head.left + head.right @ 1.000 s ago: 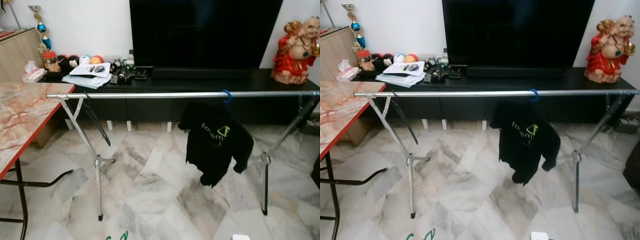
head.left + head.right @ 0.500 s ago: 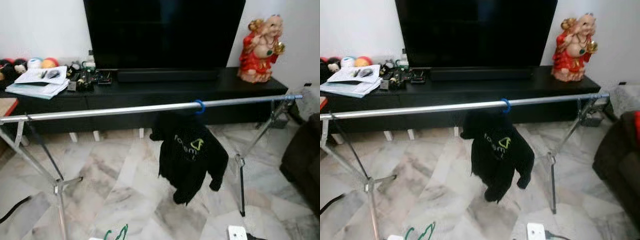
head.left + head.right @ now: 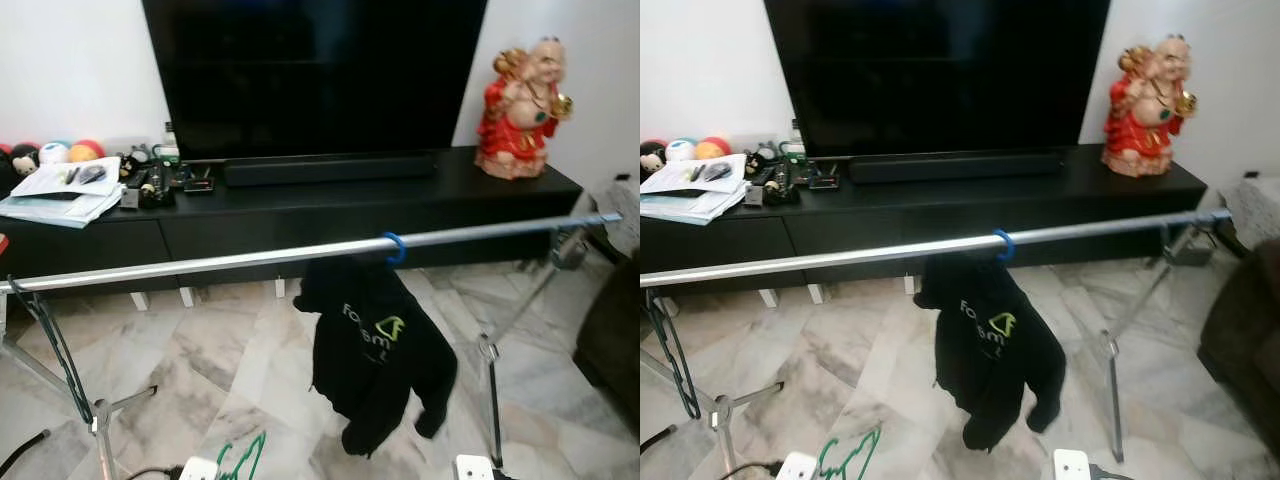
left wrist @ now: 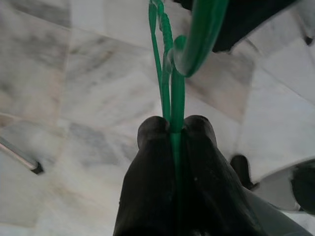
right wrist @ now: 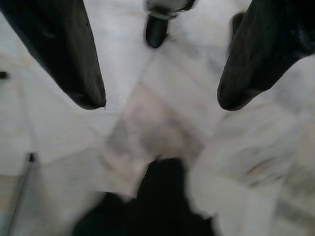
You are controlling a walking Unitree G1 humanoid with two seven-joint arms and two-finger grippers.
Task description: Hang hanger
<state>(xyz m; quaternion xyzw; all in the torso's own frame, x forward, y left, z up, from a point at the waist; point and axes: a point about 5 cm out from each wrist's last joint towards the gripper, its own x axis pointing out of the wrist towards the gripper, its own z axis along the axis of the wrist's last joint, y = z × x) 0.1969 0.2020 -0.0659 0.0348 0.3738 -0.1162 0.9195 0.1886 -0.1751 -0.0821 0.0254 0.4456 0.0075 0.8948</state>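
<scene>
Shiny metal rail (image 3: 250, 259), green plastic hanger (image 4: 170, 73) (smooth, glossy), matt black cloth hoodie (image 3: 375, 350).

TV (image 3: 315, 75) | red figurine (image 3: 521, 110) on console | papers (image 3: 60, 190) | marble floor (image 3: 230, 370)

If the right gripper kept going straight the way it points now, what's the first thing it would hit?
Probably the black hoodie: the open right gripper points down at it, with nothing between the fingers. The hoodie is the dark blurred shape nearby, but depth is unclear.
</scene>
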